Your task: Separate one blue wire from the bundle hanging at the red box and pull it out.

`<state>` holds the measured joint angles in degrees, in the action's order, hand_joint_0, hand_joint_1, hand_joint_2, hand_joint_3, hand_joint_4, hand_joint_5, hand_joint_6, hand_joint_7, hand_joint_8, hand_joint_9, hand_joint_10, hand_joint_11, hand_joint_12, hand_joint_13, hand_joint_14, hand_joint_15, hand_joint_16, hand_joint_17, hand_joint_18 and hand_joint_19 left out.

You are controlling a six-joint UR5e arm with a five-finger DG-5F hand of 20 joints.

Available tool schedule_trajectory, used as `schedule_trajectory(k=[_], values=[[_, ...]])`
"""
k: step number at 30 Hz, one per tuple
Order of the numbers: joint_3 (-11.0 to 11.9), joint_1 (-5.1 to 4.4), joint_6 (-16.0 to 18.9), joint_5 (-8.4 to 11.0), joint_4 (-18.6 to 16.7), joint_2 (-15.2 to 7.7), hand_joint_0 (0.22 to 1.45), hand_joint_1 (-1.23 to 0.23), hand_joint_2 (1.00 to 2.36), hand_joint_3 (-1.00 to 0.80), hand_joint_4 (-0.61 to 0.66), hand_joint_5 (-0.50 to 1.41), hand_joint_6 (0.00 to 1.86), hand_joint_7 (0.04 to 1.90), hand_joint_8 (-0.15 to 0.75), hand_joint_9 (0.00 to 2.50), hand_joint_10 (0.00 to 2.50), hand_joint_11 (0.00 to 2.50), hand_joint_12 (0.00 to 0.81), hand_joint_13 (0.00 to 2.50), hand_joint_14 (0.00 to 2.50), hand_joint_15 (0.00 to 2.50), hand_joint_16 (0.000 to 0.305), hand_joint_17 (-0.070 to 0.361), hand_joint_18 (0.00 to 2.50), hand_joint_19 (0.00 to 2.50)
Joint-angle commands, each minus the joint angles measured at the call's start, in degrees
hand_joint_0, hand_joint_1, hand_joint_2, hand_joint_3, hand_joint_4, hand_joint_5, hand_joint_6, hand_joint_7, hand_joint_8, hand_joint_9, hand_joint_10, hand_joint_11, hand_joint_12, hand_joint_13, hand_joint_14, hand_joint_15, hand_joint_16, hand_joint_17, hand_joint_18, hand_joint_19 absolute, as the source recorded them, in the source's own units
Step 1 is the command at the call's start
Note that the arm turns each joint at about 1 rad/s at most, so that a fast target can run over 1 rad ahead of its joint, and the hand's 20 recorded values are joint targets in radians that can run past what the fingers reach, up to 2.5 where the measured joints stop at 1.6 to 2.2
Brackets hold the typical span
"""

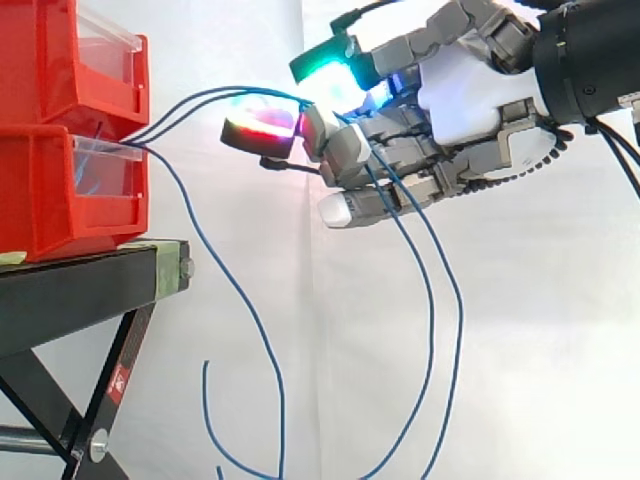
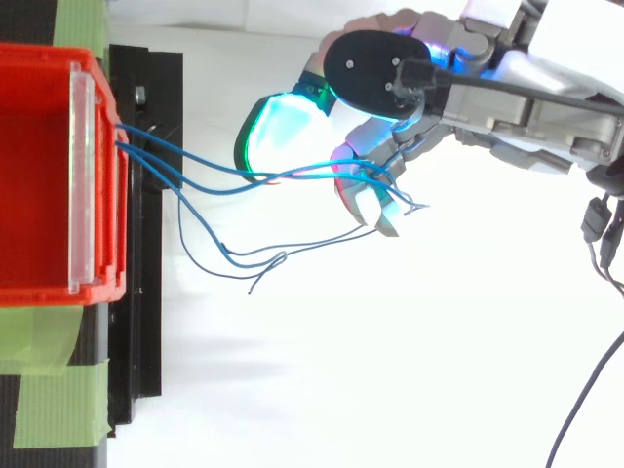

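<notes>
Several thin blue wires (image 2: 220,172) come out of the front of the lower red bin (image 1: 45,195). Two of them arc up and to the right into my hand (image 1: 465,95), pass between its curled fingers (image 1: 350,208) and hang down below it in long loops. A third blue wire (image 1: 281,420) drops straight from the bin toward the floor, apart from the hand. From above, the held wires stretch from the bin's front edge to the hand (image 2: 507,93), under the green glowing pad (image 2: 281,132). The hand is shut on the two wires, well to the right of the bin.
A second red bin (image 1: 60,60) is stacked on the lower one. Both rest on a black stand (image 1: 85,285) with green tape (image 2: 54,400) at its corner. Slack wire ends (image 2: 252,283) curl between the stand and the hand. A white curtain hangs behind.
</notes>
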<state>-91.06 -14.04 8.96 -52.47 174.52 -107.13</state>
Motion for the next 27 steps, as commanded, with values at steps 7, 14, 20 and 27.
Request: schedule_trajectory(k=[7, 14, 20, 27], values=[[0.0, 0.07, 0.0, 0.00, 0.0, 0.0, 0.31, -0.38, 1.00, -0.50, 0.25, -0.16, 0.79, 0.86, 0.434, 1.07, 0.00, 1.36, 0.550, 1.11, 0.19, 1.36, 0.073, 0.163, 0.88, 0.47], [0.0, -0.02, 0.0, 0.00, 0.1, 0.0, 0.28, -0.29, 1.00, -0.50, 0.27, -0.14, 0.68, 0.96, 0.443, 1.07, 0.00, 1.37, 0.574, 1.10, 0.23, 1.34, 0.076, 0.171, 0.89, 0.47], [0.0, -0.02, 0.0, 0.00, 0.1, 0.0, 0.29, -0.05, 1.00, -0.50, 0.25, -0.12, 0.59, 1.11, 0.441, 1.07, 0.01, 1.38, 0.571, 1.09, 0.21, 1.36, 0.076, 0.171, 0.87, 0.49], [0.0, -0.02, 0.0, 0.00, 0.0, 0.0, 0.28, -0.21, 1.00, -0.50, 0.25, -0.12, 0.54, 1.20, 0.442, 1.06, 0.01, 1.36, 0.572, 1.08, 0.21, 1.35, 0.077, 0.174, 0.87, 0.48]])
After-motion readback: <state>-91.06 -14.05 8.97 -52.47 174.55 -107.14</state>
